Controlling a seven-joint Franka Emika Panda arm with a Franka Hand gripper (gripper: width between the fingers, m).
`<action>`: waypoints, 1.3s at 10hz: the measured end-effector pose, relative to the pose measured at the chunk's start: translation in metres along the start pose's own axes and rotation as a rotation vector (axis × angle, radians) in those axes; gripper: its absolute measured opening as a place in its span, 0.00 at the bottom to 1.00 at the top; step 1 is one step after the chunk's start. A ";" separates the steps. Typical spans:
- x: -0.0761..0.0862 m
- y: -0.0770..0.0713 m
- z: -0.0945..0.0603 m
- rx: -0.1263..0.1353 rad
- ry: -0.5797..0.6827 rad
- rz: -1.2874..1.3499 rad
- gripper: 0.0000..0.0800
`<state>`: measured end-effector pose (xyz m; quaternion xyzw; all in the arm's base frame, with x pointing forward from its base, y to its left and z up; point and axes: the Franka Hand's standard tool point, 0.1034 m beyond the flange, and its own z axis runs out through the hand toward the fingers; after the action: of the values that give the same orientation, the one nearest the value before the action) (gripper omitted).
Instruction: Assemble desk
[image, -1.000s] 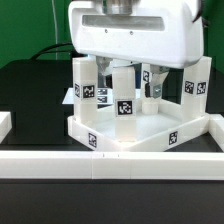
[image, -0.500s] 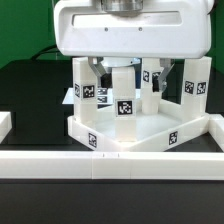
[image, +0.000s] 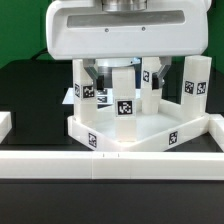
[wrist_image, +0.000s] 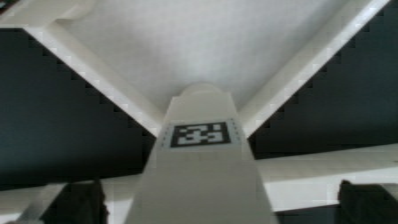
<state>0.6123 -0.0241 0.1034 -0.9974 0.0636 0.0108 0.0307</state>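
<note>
The claw (wrist_image: 196, 200), open wide astride the leg (wrist_image: 201, 150), should centre on it before closing squarely.

Desk tabletop (image: 125, 128): white shallow tray, set cornerwise on the black bench (image: 30, 85), tags on its front walls. Legs: four white square-section posts standing upright in the tray, each tagged, namely one at the exterior view's left (image: 86, 88), one central at front (image: 124, 94), one behind it (image: 153, 85), one at the exterior view's right (image: 194, 88). End effector (image: 118, 68): large white housing low over the central legs; fingertips visible. Border rails (image: 110, 166): long white bars along the front and the exterior view's right.
</note>
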 end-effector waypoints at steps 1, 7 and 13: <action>0.000 0.001 0.000 -0.002 0.000 -0.006 0.68; 0.000 0.001 0.000 -0.002 -0.001 0.024 0.36; 0.000 -0.004 0.001 0.022 0.019 0.743 0.36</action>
<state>0.6126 -0.0205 0.1022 -0.9060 0.4217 0.0113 0.0347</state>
